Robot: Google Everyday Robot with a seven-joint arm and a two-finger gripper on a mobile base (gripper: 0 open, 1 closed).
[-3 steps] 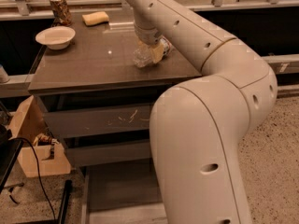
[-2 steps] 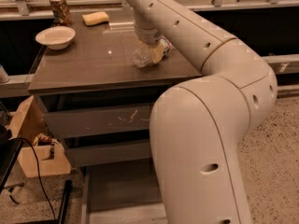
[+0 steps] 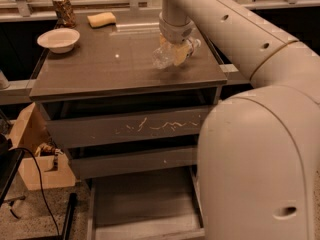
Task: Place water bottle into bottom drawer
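Water bottle gripped, tilted, by tool abv cabinet top.

The arm rose from a bulky pale housing at the near right and ran leftward to the far side of the scene. There the wrist turned straight down. The gripper hung directly below the wrist, far and slightly right of centre, its fingers closed about the tilted water bottle.
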